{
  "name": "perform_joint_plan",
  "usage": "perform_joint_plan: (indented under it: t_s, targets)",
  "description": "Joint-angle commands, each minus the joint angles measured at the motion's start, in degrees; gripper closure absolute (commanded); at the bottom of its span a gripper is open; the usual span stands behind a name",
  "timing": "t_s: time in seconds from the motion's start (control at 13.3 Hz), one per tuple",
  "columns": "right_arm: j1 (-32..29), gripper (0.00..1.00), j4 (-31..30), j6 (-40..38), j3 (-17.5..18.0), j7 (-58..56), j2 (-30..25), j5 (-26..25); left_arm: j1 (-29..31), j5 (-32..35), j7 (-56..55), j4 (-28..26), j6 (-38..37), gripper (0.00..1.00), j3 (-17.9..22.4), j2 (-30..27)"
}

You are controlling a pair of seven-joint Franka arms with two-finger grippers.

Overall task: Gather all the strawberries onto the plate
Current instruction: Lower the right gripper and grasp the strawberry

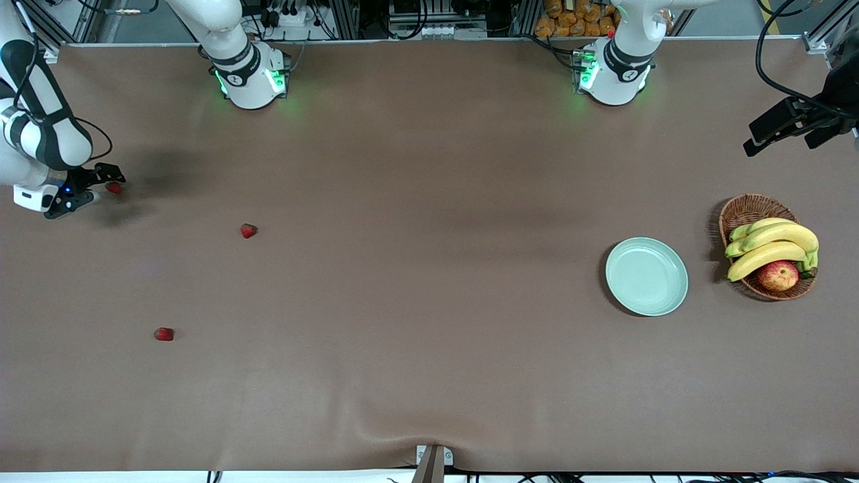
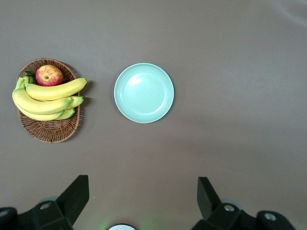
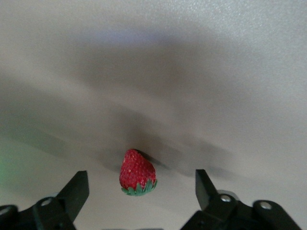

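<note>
The right gripper point(image 1: 100, 184) at the front view's upper left straddles a red, green-capped strawberry point(image 3: 137, 173), fingers spread, not gripping. The left gripper point(image 2: 143, 194) waits open.

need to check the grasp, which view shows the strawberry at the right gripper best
The right wrist view: the strawberry sits between the open right gripper's fingers. The front view shows it only as a red speck; the left wrist view misses it.
</note>
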Motion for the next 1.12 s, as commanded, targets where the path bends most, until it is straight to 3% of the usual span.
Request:
perform_joint_plan:
  t_s: [0.0,0.38,0.82,1.05]
  targets:
    - [-2.23,0.35,-1.47,4.19,0.86,-4.58,0.51,-1.54,0.36,-0.62,1.18,0.76,-0.47,0.00,0.07,0.13]
    - [-2.41,1.00,-1.47,3.76,0.86,-4.50,0.51,-1.54,0.44,-0.53,1.18,0.76,-0.38,0.00,0.16,0.22]
    - [-1.62,1.00,0.20,1.13,2.00,-7.48,-3.61,-0.84,0.36,-0.62,1.18,0.76,-0.38,0.00,0.86,0.22]
    - [-1.71,1.00,5.80,-7.19,8.31,-8.10,-5.72,2.31,0.36,-0.62,1.18,0.76,-0.38,0.00,0.86,0.48]
